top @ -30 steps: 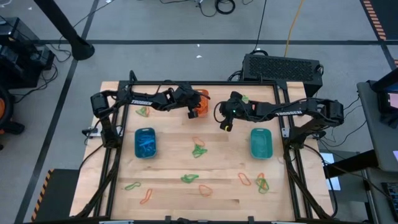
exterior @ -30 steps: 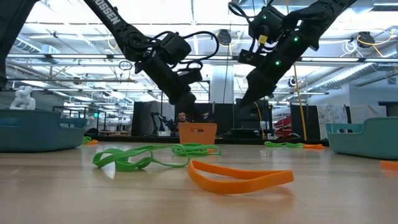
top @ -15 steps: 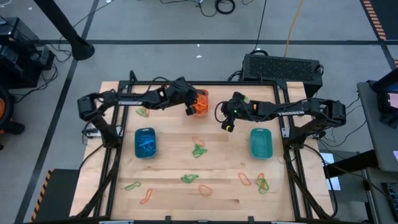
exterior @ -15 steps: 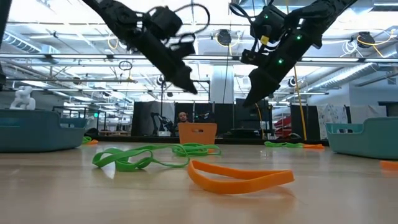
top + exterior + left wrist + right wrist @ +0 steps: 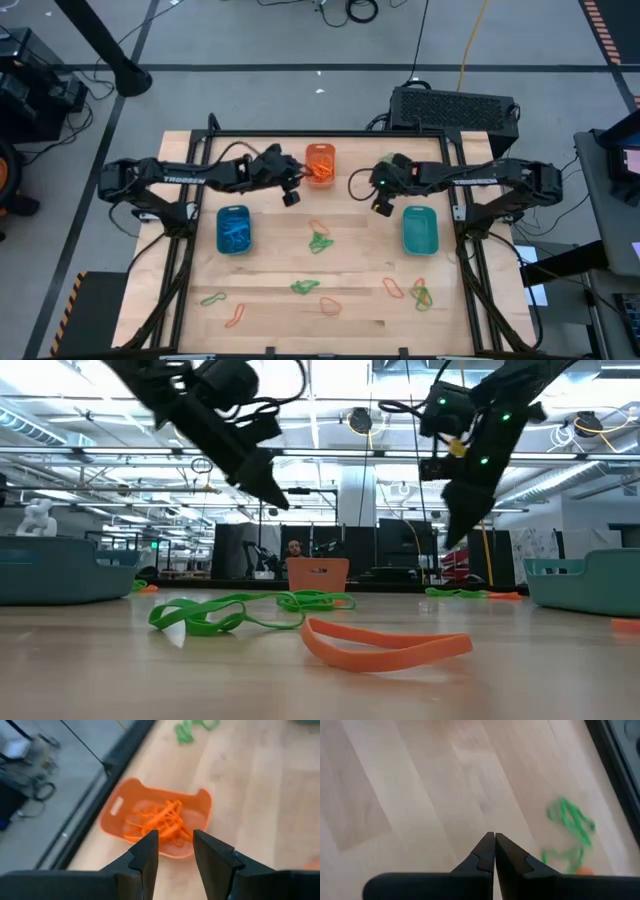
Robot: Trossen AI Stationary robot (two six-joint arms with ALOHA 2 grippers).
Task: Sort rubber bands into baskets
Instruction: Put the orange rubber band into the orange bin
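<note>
Rubber bands lie scattered on the bench; orange ones fill the orange basket. We see the left claw apart and empty beside that basket, and the right claw pressed together, empty, near the teal basket. For the next pick, we judge it best to descend vertically over one isolated band, matching its colour to its basket.

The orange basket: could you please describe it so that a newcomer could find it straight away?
Look at the far edge of the wooden table, about midway along it. There sits the orange basket, a small rounded tub holding a tangle of orange rubber bands. The other two baskets are blue and teal, nearer the table's sides.
</note>
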